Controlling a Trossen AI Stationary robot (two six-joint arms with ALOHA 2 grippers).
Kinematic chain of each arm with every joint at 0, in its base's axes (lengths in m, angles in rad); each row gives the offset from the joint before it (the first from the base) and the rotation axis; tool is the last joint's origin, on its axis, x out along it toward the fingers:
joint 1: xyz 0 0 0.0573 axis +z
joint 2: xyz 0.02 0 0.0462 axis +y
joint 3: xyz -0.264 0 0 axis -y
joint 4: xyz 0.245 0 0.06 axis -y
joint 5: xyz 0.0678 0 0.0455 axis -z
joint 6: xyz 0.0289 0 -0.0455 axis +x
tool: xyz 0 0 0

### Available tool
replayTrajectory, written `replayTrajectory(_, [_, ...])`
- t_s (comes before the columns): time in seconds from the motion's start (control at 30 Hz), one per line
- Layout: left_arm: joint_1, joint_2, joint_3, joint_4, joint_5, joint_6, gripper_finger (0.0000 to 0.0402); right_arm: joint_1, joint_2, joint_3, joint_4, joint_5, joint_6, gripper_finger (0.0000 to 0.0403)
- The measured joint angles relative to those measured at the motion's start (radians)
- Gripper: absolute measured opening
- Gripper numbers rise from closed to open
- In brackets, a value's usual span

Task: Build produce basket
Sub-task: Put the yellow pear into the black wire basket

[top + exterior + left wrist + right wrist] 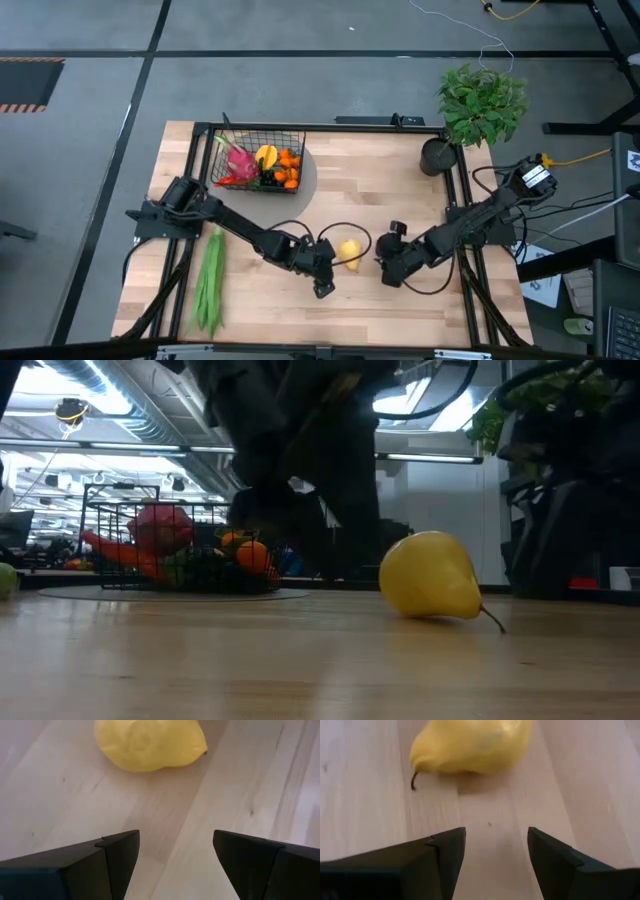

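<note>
Yellow pear flanked by two released pincers on the wooden bench

Green beans (208,280) are seen lying at the left of the bench (400,190), and the basket (258,162), already loaded with a dragon fruit (239,160), oranges (289,158) and other produce, is set toward the far left. The left pincer (325,272) is held just beside the pear (349,252), its fingers parted and nothing gripped; the pear lies on its side on the bare wood, between the two arms. The right pincer (385,268) is poised on the pear's other side, likewise open and empty. The pear pickup is judged to be in hand; one pincer must be closed around the fruit, which must then be carried across to the basket.
</note>
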Motion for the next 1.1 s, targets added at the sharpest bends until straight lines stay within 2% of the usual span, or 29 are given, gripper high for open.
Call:
replayTrajectory(0.13, [-0.005, 0.0, 0.0, -0.003, 0.0, 0.0, 0.0243, -0.03, 0.0, -0.001, 0.019, 0.044, -0.003, 0.0202])
replayTrajectory(0.3, [-0.003, 0.0, 0.0, -0.002, -0.002, -0.001, 0.0243, -0.071, 0.03, -0.001, 0.072, 0.039, -0.038, 0.0202])
replayTrajectory(0.43, [-0.003, 0.0, 0.0, -0.002, -0.001, -0.001, 0.0243, -0.099, 0.101, 0.0, 0.185, 0.025, -0.098, 0.0202])
replayTrajectory(0.53, [-0.003, 0.0, 0.0, -0.001, -0.003, -0.001, 0.0243, -0.127, 0.145, 0.023, 0.206, 0.056, -0.143, 0.0202])
replayTrajectory(0.83, [-0.003, 0.0, 0.0, -0.001, -0.012, -0.001, 0.0243, -0.244, 0.183, 0.116, 0.297, 0.044, -0.329, 0.0202])
replayTrajectory(0.97, [-0.003, 0.0, 0.0, -0.005, -0.013, -0.001, 0.0243, -0.273, 0.173, 0.158, 0.198, 0.036, -0.361, 0.0202])
replayTrajectory(1.1, [-0.003, 0.0, 0.0, -0.021, -0.014, -0.001, 0.0243, -0.275, 0.157, 0.223, 0.002, 0.015, -0.26, 0.0202])
